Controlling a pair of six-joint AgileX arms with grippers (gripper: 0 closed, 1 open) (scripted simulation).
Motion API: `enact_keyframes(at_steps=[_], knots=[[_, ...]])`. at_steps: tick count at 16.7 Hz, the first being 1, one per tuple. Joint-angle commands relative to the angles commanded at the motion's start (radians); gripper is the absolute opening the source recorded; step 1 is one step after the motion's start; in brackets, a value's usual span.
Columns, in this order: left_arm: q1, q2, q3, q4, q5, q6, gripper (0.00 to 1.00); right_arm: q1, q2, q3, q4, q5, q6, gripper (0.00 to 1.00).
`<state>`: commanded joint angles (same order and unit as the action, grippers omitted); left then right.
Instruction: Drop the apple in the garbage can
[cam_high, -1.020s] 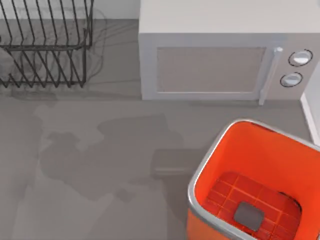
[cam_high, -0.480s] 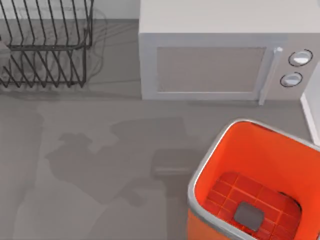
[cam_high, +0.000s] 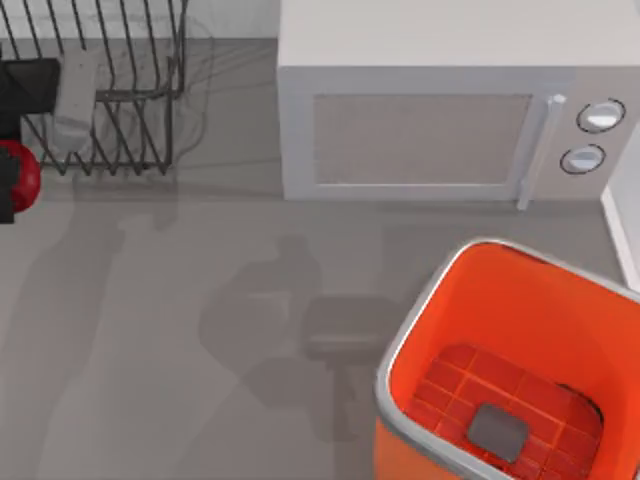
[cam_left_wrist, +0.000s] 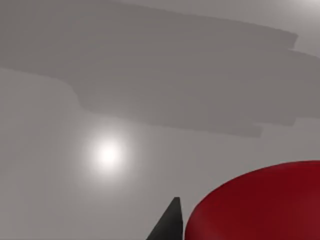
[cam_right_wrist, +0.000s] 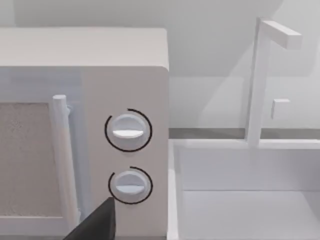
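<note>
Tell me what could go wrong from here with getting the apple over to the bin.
1. The apple is at the far left edge of the top view beside the left gripper, while the bin sits at the lower right, so it could slip on that long carry.
2. The dish rack stands right beside the apple, and the arm may clip its wires.
3. A release short of the bin's silver rim would miss.

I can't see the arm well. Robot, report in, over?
Left gripper at table's far left edge, carrying the apple. Garbage can waits at lower right, nothing inside. Grey tabletop between them open; microwave stands behind.
</note>
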<state>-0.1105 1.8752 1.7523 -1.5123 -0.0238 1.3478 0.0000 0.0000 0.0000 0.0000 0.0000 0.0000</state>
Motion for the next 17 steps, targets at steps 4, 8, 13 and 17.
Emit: enact_keyframes(at_steps=[4, 8, 13, 17], knots=[[-0.162, 0.047, 0.114, -0.081, 0.013, 0.4, 0.0, 0.0, 0.0, 0.0, 0.0, 0.0, 0.0, 1.0], [-0.347, 0.116, 0.241, -0.158, 0.022, 0.825, 0.0, 0.0, 0.0, 0.0, 0.0, 0.0, 0.0, 1.0], [-0.579, 0.223, 0.407, -0.227, 0.02, 1.331, 0.0, 0.0, 0.0, 0.0, 0.0, 0.0, 0.0, 1.0], [-0.752, 0.314, 0.535, -0.251, 0.008, 1.671, 0.0, 0.0, 0.0, 0.0, 0.0, 0.0, 0.0, 1.0]])
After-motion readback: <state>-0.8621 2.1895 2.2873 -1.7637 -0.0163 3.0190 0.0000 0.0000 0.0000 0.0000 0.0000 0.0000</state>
